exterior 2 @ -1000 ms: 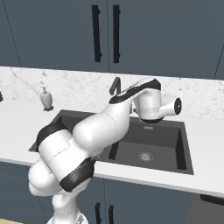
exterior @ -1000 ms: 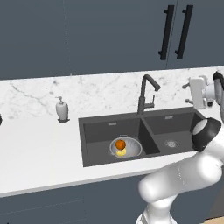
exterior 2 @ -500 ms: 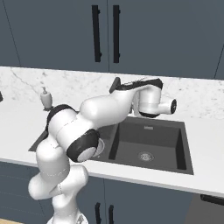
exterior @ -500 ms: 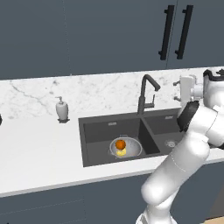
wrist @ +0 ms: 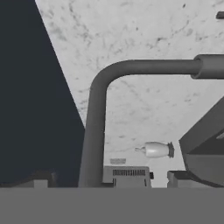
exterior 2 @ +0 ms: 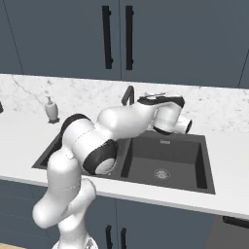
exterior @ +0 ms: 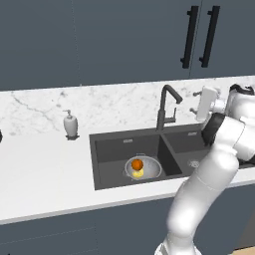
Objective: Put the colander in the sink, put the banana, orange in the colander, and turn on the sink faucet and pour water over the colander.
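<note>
The dark double-basin sink (exterior: 149, 149) is set into the white marble table (exterior: 45, 174), and the colander (exterior: 144, 168) sits on the floor of its left basin. Inside the colander lie the orange (exterior: 137, 164) and, just in front of it and touching it, the banana (exterior: 138, 173). The right basin shows its round steel drain (exterior 2: 160, 173). The sink faucet (exterior: 167, 107) rises from the back edge of the sink between the two basins, its squared gooseneck spout reaching forward. In the left base view the claw (exterior: 195, 102) is held high, just to the right of the faucet, pointing toward it, with its two fingers standing wide apart and nothing between them. In the right base view the arm's white wrist (exterior 2: 168, 116) hangs over the back of the sink, right beside the faucet's upper bend. The hand view is rolled sideways: the faucet's spout (wrist: 98, 113) crosses it close up as a bent grey pipe against the marble. A white soap dispenser (exterior: 70, 124) stands on the table, just to the left of the sink. Dark cabinet doors with black handles (exterior: 199, 37) hang above.
</note>
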